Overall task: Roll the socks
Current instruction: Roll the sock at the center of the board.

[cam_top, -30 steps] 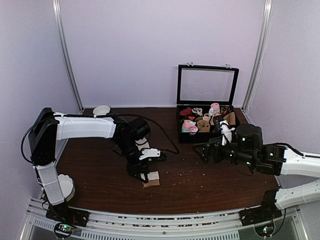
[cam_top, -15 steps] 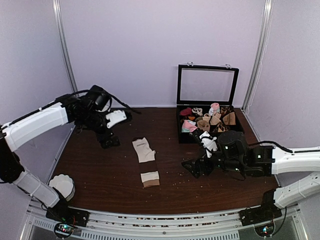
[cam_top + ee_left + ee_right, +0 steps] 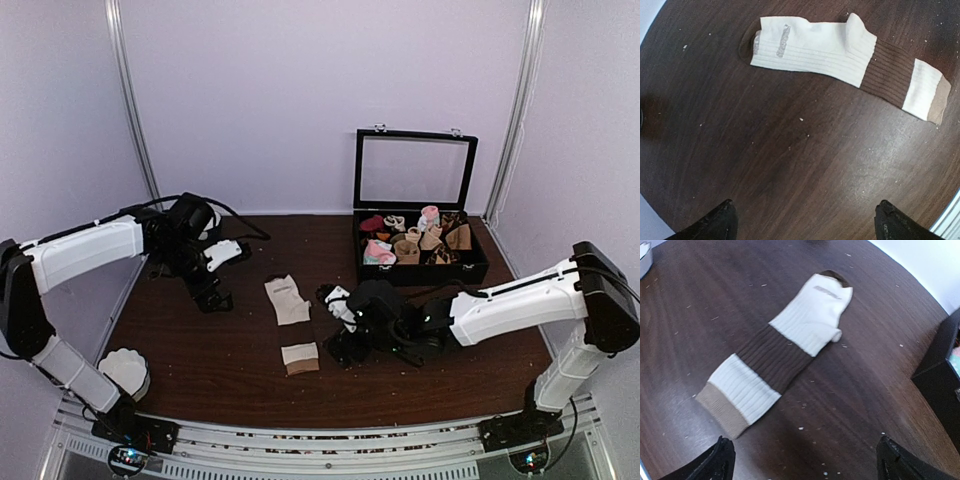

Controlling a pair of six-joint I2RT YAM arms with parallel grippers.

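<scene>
View from above a dark brown wooden table scattered with pale crumbs. Two white and black robot arms are mounted at the near edge.

Nearest, at about 7 o'clock, a round white object sits by the left arm's base.

Just near of the table's centre lie the socks, flat and unrolled. The tan cuff end points to 6 o'clock and the toe to about 11 o'clock. From cuff to toe the bands run tan, white, dark brown, then a long cream foot with a dark toe tip. Only one sock shape shows; whether a second lies under it cannot be told.

The right arm reaches in from 4 o'clock. The right jaws hang low at 3 o'clock of the cuff end, near it but not touching. They are spread wide and hold nothing. In the right wrist view the socks lie beyond the two dark fingertips.

The left arm comes in from 9 o'clock. The left jaws sit at 9 o'clock of the toe end, well apart from it, also spread wide and empty. Its wrist view shows the socks across the far side.

Farthest, at 2 o'clock, a black box stands with its glass lid upright, holding rolled socks of several colours.
</scene>
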